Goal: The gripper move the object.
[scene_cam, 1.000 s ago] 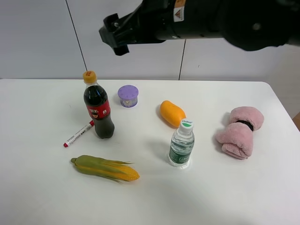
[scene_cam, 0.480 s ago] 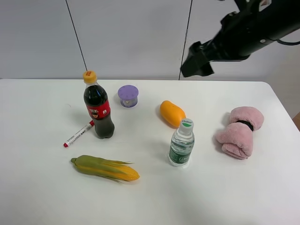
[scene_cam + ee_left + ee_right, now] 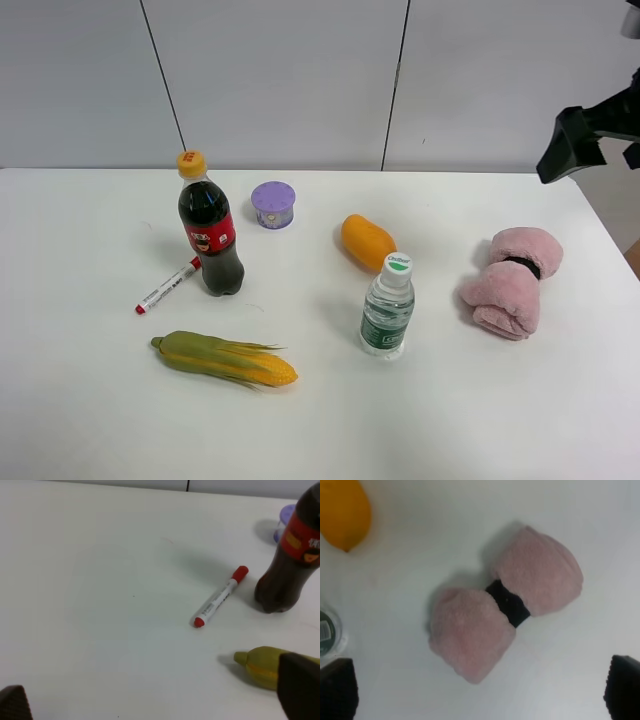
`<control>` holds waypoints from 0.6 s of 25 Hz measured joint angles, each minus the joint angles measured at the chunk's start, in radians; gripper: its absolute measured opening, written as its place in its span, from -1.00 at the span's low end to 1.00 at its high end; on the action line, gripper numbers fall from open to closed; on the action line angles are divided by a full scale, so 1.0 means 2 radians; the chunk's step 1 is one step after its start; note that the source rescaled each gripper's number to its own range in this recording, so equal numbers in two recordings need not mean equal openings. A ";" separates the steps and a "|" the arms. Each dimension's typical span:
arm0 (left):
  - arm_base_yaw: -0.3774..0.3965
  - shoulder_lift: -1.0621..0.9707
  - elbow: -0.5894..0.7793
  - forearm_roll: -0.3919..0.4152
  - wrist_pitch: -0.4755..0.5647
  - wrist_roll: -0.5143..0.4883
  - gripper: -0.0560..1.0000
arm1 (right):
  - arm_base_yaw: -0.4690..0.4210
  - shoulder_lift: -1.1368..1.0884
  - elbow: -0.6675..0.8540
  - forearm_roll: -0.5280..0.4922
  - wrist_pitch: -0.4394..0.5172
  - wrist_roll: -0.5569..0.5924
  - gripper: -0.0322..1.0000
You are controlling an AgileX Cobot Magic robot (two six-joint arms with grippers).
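Here our right tool [image 3: 585, 140], spread wide and empty, hangs far from the cola bottle [image 3: 209, 225], whose tall shape could topple if we nudge it.

A white table [image 3: 90, 400] holds a red marker [image 3: 167, 286], a corn cob [image 3: 224, 359], a purple cup [image 3: 273, 205], an orange fruit [image 3: 367, 242], an upright water bottle [image 3: 388, 307] and a pink rolled towel [image 3: 512, 281] banded in black.
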 joint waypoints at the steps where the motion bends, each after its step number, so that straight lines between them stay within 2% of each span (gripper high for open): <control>1: 0.000 0.000 0.000 0.000 0.000 0.000 1.00 | -0.007 -0.009 0.000 -0.002 0.006 0.000 0.99; 6: 0.000 0.000 0.000 0.000 0.000 0.000 1.00 | -0.036 -0.064 0.000 -0.023 0.026 0.016 0.99; 15: 0.000 0.000 0.000 0.000 0.000 0.000 1.00 | -0.039 -0.221 0.006 -0.082 0.027 0.069 0.99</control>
